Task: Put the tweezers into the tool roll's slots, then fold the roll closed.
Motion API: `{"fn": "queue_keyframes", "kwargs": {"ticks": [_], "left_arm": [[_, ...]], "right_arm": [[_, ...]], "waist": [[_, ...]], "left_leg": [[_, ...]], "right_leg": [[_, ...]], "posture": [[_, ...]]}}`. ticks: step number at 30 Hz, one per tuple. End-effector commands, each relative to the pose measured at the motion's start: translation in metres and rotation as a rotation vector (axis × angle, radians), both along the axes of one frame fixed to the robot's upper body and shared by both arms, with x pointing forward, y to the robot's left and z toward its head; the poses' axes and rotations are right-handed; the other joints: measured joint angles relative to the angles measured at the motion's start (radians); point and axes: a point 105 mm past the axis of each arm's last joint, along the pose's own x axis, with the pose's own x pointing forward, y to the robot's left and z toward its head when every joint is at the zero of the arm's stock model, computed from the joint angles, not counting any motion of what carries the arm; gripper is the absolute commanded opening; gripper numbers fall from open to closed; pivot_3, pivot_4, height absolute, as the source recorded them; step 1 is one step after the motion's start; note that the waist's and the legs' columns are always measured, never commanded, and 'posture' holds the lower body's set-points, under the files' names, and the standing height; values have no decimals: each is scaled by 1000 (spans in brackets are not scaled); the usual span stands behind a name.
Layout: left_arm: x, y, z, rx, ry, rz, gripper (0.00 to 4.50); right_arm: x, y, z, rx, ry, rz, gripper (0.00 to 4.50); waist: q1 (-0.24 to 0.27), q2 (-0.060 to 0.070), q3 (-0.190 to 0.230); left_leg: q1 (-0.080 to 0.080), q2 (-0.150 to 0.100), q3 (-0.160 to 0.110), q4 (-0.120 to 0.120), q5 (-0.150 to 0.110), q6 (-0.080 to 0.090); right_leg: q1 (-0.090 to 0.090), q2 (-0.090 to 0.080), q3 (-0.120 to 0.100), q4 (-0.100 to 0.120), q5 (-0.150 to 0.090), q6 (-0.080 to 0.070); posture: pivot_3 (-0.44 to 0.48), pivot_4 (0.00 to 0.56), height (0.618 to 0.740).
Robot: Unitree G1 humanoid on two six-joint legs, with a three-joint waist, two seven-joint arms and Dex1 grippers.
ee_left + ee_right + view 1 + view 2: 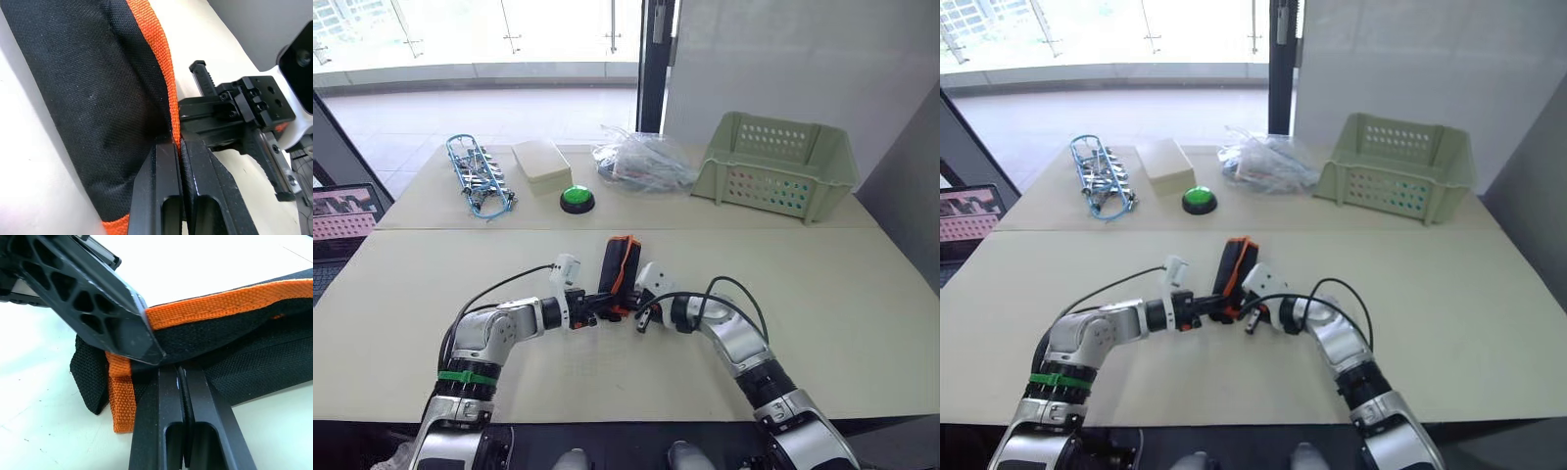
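Your left claw (599, 318) and right claw (634, 321) both pinch the folded roll (619, 266) at its 6 o'clock end; pull unevenly and it springs open

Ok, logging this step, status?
Left gripper and right gripper both shut on tool roll edge. Roll folded on table. Nothing in the way.

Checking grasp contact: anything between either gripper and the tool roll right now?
Nothing visible. The left gripper is shut on the tool roll at its orange edging, and the right gripper is pinched against the fabric at the same end. The grippers nearly touch.
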Motion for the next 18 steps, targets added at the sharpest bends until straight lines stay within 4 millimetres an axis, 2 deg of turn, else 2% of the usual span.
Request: {"fn": "queue_keyframes", "kwargs": {"ticks": [1, 5, 9, 13, 18], "left_arm": [[-9, 7, -41, 174, 83, -17, 22], [-18, 7, -54, 190, 118, -51, 22], [-20, 3, -60, 198, 124, -57, 22], [-22, 5, -66, 230, 123, -64, 22], [-22, 7, -68, 251, 112, -63, 22]], "right_arm": [[0, -11, 2, -6, 2, -32, 0], [21, -40, 27, 16, -36, -162, 0], [42, -55, 77, 137, -112, -221, 0], [45, -45, 110, 238, -154, -169, 0], [43, -19, 111, 213, -155, -103, 0]], "waist": [[0, 0, -2], [1, 2, -3], [0, 2, -3], [-2, 6, -5], [-2, 6, -6]], "left_leg": [[0, 0, 0, 0, 0, 0], [1, 0, 0, 0, 0, 0], [1, 0, 0, 0, 0, 0], [1, 0, 0, -1, 0, 0], [10, 0, 0, -3, 0, 1]], "right_leg": [[0, 0, 0, 0, 0, 0], [1, 0, 0, 0, 0, 0], [1, 0, 0, 0, 0, 0], [1, 0, 0, 0, 0, 0], [11, 0, 0, -3, 0, 1]], "posture": [[0, 150, 740], [0, 150, 740], [0, 150, 740], [0, 150, 740], [0, 150, 740]]}}
